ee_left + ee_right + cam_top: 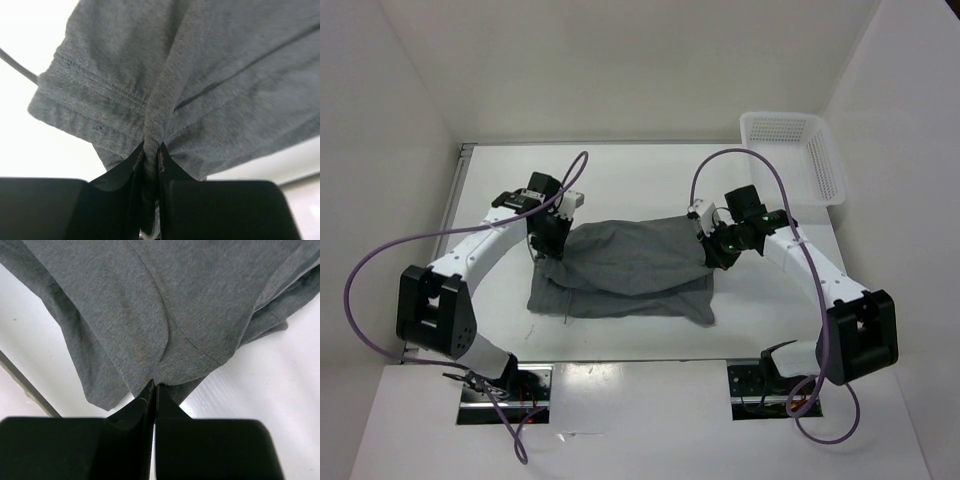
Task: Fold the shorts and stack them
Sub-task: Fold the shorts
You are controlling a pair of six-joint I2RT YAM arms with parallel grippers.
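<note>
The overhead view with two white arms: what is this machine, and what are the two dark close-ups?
Two robot arms are bolted at the near edge of a table. The overhead picture comes from a fixed camera above and behind them; each close-up comes from a camera on one wrist, aimed at that arm's grip. Grey shorts lie rumpled on the table. The left end effector is shut on their left side, the right end effector on their right. A white mesh basket sits far right.

The white table [620,180] bears the grey shorts [630,272]; a mesh basket [794,150] stands far right.
</note>
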